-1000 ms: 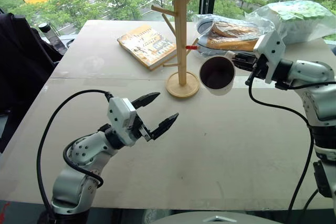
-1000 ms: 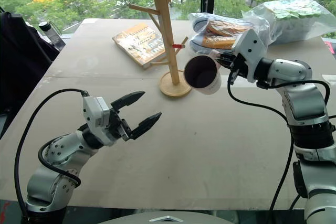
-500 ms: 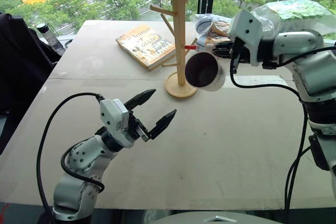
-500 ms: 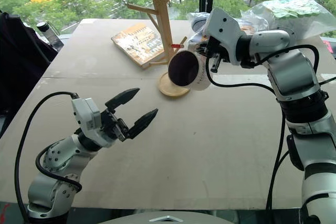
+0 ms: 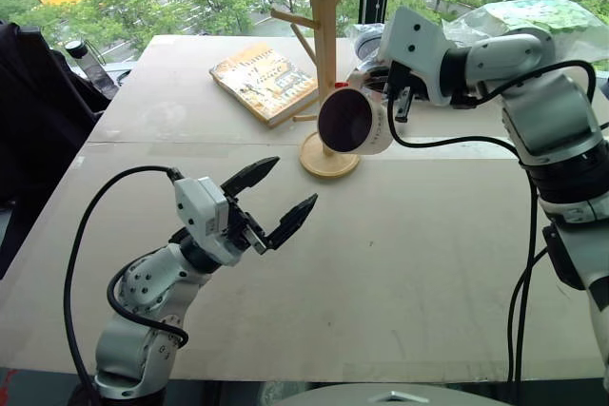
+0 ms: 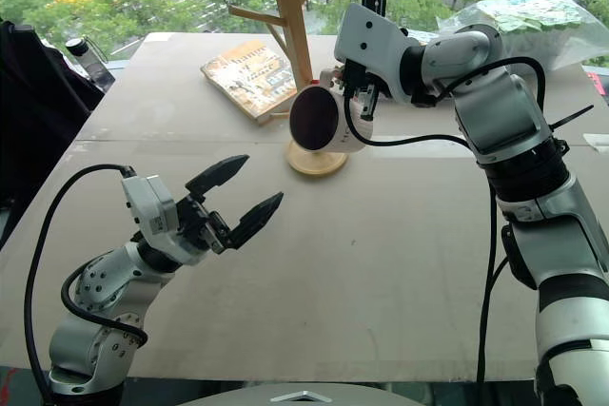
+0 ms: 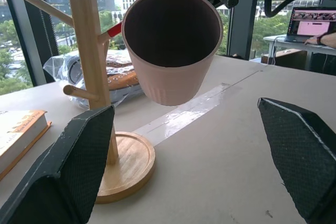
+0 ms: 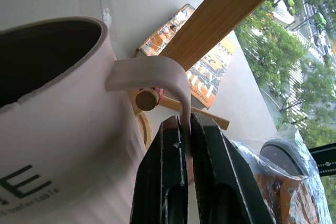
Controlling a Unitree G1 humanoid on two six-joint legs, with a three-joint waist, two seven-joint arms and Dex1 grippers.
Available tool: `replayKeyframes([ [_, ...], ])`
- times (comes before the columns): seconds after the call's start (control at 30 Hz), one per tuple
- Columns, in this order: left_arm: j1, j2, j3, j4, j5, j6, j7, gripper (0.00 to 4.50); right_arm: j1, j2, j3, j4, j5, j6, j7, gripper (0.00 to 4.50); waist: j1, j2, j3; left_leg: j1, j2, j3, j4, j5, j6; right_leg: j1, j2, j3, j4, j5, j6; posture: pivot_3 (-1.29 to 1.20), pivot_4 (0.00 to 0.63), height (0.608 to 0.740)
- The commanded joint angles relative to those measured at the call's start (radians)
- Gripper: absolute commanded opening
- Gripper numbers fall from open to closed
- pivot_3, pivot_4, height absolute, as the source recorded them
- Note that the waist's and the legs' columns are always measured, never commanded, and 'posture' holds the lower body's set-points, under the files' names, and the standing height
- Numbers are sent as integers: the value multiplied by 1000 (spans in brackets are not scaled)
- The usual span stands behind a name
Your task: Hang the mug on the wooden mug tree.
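Hanging step is judged to be in hand: the mug (image 5: 354, 121) is carried in the air just in front of the wooden mug tree (image 5: 325, 73), not yet on any peg

Left to right across the tabletop (image 5: 428, 263):
- left end effector (image 5: 280, 195) is seen low over the near part of the tabletop, fingers spread wide, nothing between them, well apart from the tree
- a book (image 5: 265, 81) lies flat beyond it, just left of the tree's base
- the tree stands upright on its round disc base; slanted pegs branch to both sides of the post
- the mug is held tipped on its side, mouth turned toward the left end effector, its body above the disc base and clear of the tabletop
- right end effector (image 8: 185, 129) is clamped on the mug's loop handle, the thin handle wall pinched between the two fingers
- plastic bags of food sit behind the right arm, near the window

Next move (judgement): the handle loop has to be slid over a peg. In the right wrist view a round peg end with a red mark sits just under the handle arch, so it reads as close to lined up; whether peg and handle touch cannot be told. Release should wait until the loop is well onto the peg

Mug appearance: white outer wall, dark maroon inside, dark lettering low on its side, matte, with fluted ridges around the lower wall; small chips seen along the rim
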Motion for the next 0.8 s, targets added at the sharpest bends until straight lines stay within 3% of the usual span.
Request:
replayKeyframes([
  [0.03, -2, -6, 2, -21, -4, -30, 3, 4500, -48, 14, -6, 4, -29, -30, 7, 77, -1, 0, 0, 0, 0, 0, 0, 0, 0, 0, 0, 0, 0, 0, 0, 0, 150, 740],
  [0.23, 0, -19, -3, -18, -2, -44, 12, 4500, -66, 30, 6, 30, -63, -50, 20, 77, -1, 0, 0, -1, 0, 0, 0, 0, 0, -1, 0, 0, 0, 0, 0, 0, 150, 740],
  [0.27, 0, -20, -4, -19, -1, -45, 13, 4500, -69, 33, 5, 37, -68, -56, 20, 310, -1, 0, 0, -1, 0, 0, 0, 0, 0, -1, 0, 0, 0, 0, 0, 0, 150, 740],
  [0.33, 1, -21, -4, -19, 0, -46, 14, 4500, -74, 38, 0, 50, -76, -66, 18, 859, -1, 0, 0, -1, 0, 0, 0, 0, 0, -1, 0, 0, 0, 0, 0, 0, 150, 740],
  [0.47, 6, -24, -3, -22, 0, -49, 15, 4500, -83, 44, -20, 69, -83, -74, 12, 2620, -1, 0, 0, -1, 0, 0, 0, 0, 0, -2, 0, 0, 0, 0, 0, 0, 150, 740],
  [0.57, 6, -26, 0, -22, -5, -50, 16, 4500, -86, 40, -36, 83, -83, -73, 2, 4218, -1, 0, 0, -1, 0, 0, -1, 0, 0, -2, 0, 0, 0, 0, 0, 0, 150, 740],
  [0.6, 4, -26, 3, -21, -8, -49, 16, 4500, -86, 40, -43, 87, -80, -67, -3, 4467, -1, 0, 0, -1, 0, 0, -1, 0, 0, -2, 0, 0, 0, 0, 0, 0, 150, 740],
  [0.8, -17, -52, 32, -23, -26, -54, 61, 4500, -2, 16, -156, 33, 11, 87, -10, 4467, 2, 0, 0, -1, 0, 0, -1, 0, 0, -2, 0, 0, 0, 0, 0, 0, 150, 740],
])
